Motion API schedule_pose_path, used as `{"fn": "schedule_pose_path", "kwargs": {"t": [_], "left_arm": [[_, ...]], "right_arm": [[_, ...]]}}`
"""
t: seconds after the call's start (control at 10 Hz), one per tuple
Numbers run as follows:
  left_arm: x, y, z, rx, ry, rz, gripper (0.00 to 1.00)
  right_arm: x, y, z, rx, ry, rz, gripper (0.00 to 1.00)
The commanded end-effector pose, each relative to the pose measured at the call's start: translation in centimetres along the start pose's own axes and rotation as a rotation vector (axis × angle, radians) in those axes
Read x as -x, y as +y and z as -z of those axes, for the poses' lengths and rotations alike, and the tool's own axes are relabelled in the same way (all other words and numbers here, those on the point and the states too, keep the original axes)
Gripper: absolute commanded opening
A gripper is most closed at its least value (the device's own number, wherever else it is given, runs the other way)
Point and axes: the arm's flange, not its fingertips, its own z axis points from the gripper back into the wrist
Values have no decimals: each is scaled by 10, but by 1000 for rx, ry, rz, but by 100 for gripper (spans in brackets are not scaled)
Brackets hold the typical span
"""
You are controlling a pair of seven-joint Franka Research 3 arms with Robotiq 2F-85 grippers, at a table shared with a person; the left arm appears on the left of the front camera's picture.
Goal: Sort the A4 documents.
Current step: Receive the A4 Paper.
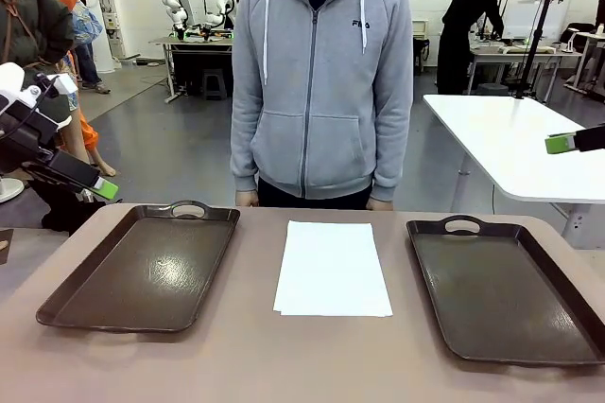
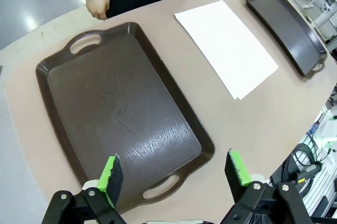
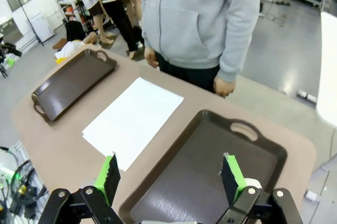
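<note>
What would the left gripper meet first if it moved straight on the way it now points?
Probably the left brown tray: the left gripper, jaws open, points down onto it. Depth is unclear, but nothing lies between.

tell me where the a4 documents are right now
In the front view the A4 documents lie flat at the middle of the table, between the left tray and the right tray, in front of the person.

Front camera: 6 o'clock edge of the tan table, facing 12. Wrist cameras look down closely over the dark brown handled left tray at 9 and the right tray at 3. All views share the white rectangular paper sheets.
</note>
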Motion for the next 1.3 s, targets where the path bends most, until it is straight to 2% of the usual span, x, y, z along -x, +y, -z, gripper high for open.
{"fn": "schedule_pose_path", "kwargs": {"t": [0.0, 0.4, 0.9, 1.1, 1.2], "left_arm": [[33, -11, 9, 16, -56, 29, 100], [35, -11, 5, 22, -129, 31, 100], [33, -6, 7, 23, -124, 34, 100], [34, -6, 6, 5, -146, 15, 100], [32, -6, 6, 16, -126, -6, 100]], "right_arm": [[85, 33, 11, -20, 52, 28, 100], [83, 34, 6, 0, 81, 25, 100], [83, 34, 10, 6, 102, 41, 100], [84, 35, 11, 3, 118, 47, 100], [83, 36, 11, -1, 118, 50, 100]]}}
